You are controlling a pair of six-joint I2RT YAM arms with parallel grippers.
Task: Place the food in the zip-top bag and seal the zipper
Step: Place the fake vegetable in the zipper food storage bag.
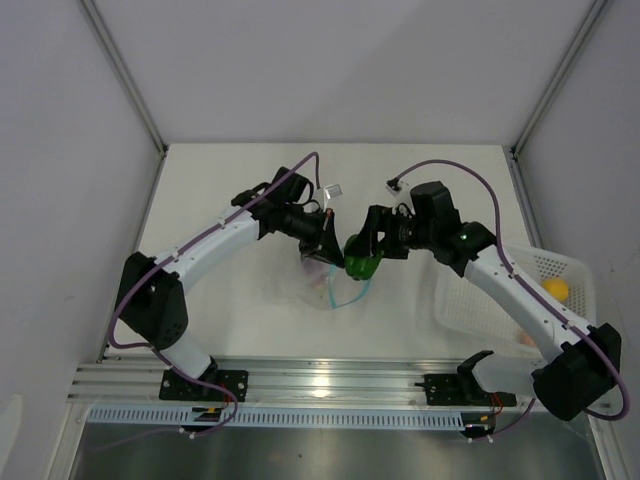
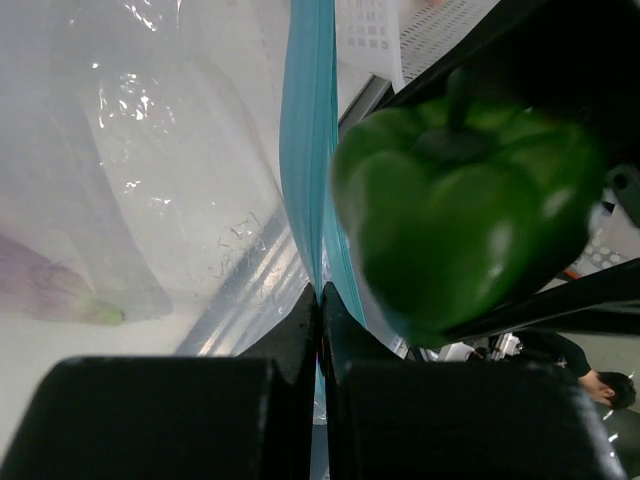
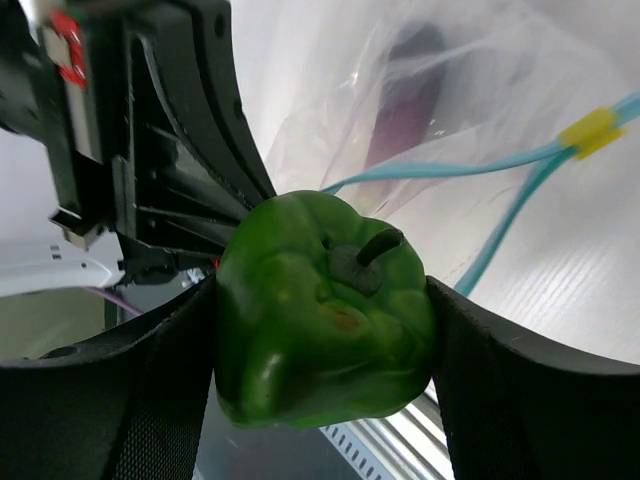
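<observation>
My right gripper (image 1: 364, 260) (image 3: 325, 330) is shut on a glossy green toy pepper (image 1: 361, 266) (image 3: 320, 320), one piece of the food, gripped on both sides by the fingers. It hangs right beside the mouth of the clear zip-top bag (image 1: 325, 285) (image 2: 180, 150). My left gripper (image 1: 322, 246) (image 2: 320, 298) is shut on the bag's light-blue zipper (image 2: 306, 150) (image 3: 450, 170) and holds that edge up. Inside the bag lies a purple food piece (image 2: 50, 285) (image 3: 405, 100). In the left wrist view the pepper (image 2: 460, 210) fills the right side.
A white perforated basket (image 1: 500, 300) stands at the right, with a yellow-orange piece (image 1: 556, 290) and a pinkish piece (image 1: 527, 340) in it. A yellow slider (image 3: 590, 130) sits on the zipper. Grey walls close in the white table (image 1: 240, 180) on three sides.
</observation>
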